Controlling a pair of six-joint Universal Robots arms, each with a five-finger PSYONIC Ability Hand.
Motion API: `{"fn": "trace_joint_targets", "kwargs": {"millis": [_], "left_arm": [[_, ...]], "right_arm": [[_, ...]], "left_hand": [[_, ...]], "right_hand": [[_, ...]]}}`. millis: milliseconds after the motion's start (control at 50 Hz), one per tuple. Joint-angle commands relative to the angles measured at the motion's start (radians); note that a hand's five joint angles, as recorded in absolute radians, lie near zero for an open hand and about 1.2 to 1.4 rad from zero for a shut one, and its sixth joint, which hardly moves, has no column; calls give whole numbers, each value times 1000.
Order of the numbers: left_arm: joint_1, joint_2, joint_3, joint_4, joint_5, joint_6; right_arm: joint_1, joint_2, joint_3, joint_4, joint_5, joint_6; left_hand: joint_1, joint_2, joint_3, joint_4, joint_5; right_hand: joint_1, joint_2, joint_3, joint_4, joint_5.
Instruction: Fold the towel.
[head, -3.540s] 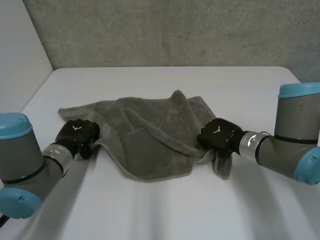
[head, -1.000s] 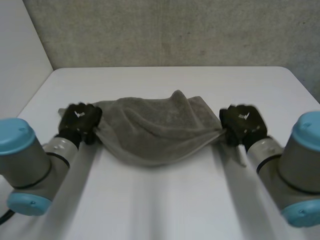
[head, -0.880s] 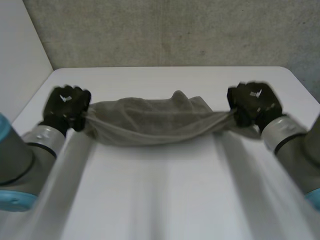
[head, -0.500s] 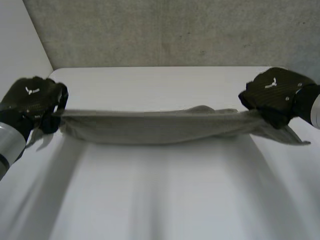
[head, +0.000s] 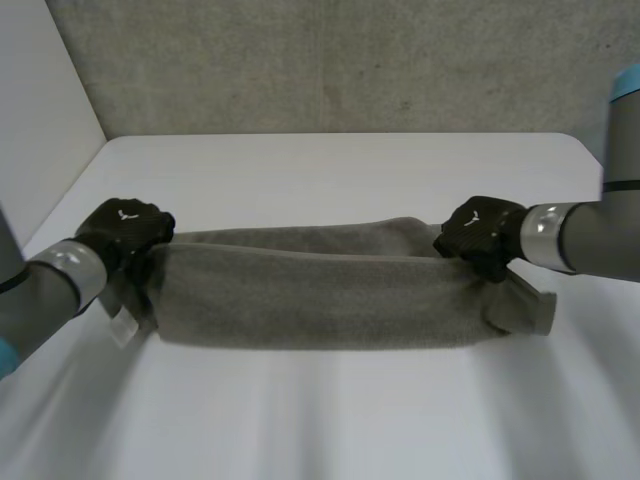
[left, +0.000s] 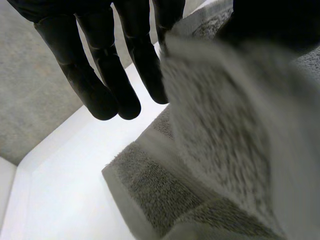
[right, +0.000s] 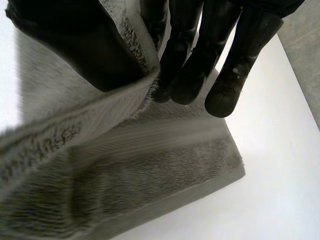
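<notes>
**Grey terry towel (head: 320, 295) held at both ends, stretched crosswise**

Left hand (head: 125, 228) first: in its wrist view the cloth runs up between the thumb and straight fingers (left: 107, 80). It looks pinched there, though the contact itself is hidden. Right hand (head: 482, 235) clamps the other end, with a towel edge plainly nipped between thumb and fingers (right: 187, 65). Out from the hands, the towel hangs as a long band from its raised edge over the white table (head: 330, 170). Its long axis runs side to side, pointing from one hand to the other. Both hands sit at the far long edge, equally near it. I'd judge the coming fold turns on carrying that held edge across the short way.
</notes>
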Motion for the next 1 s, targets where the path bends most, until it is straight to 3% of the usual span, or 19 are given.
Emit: {"fn": "trace_joint_targets", "kwargs": {"millis": [20,160,260,500,520,540,560,580,600,620,700,820,1000], "left_arm": [[-13,-188,208,7,-4,2],[-23,-368,417,2,-41,2],[-46,-518,601,5,-113,4],[-52,-634,749,10,-156,2],[-53,-637,750,13,-156,2],[-53,-637,750,13,-156,2],[-55,-635,750,19,-158,2],[-61,-634,747,20,-161,2],[-61,-634,747,20,-161,2],[-69,-631,747,20,-168,2],[-89,-615,742,20,-184,-1],[-95,-528,696,16,-188,-8],[-95,-307,543,23,-176,-7]], "right_arm": [[16,165,-178,-88,45,-29],[29,293,-303,-205,44,-44],[42,380,-355,-357,42,-43],[42,480,-455,-523,16,-33],[44,489,-467,-529,11,-33],[44,489,-467,-529,11,-33],[44,497,-478,-536,11,-29],[44,498,-484,-544,11,-23],[44,498,-484,-544,11,-23],[46,495,-487,-555,16,-9],[58,472,-486,-557,28,57],[79,330,-363,-563,34,253],[75,-20,119,-739,111,289]], "left_hand": [[-4,-107,-140,-113,-241],[-4,-107,-140,-113,-241],[-4,-107,-140,-113,-241],[-4,-107,-140,-113,-241],[-4,-107,-140,-113,-241],[-4,-107,-140,-113,-241],[-175,-278,-311,-284,-412],[-726,-829,-862,-835,-963],[-731,-835,-868,-841,-969],[-1223,-1326,-1359,-1332,-1460],[-1216,-1319,-1352,-1325,-1453],[-1216,-1319,-1352,-1325,-1453],[-1216,-1319,-1352,-1325,-1453]], "right_hand": [[84,81,66,66,59],[84,81,66,66,59],[84,81,66,66,59],[84,81,66,66,59],[-197,-200,-215,-215,-222],[-200,-202,-217,-218,-225],[-668,-670,-685,-686,-693],[-1065,-1067,-1082,-1083,-1090],[-1069,-1071,-1086,-1087,-1094],[-1138,-1140,-1155,-1156,-1163],[-1138,-1140,-1155,-1156,-1163],[-1138,-1140,-1155,-1156,-1163],[-1138,-1140,-1155,-1156,-1163]]}}
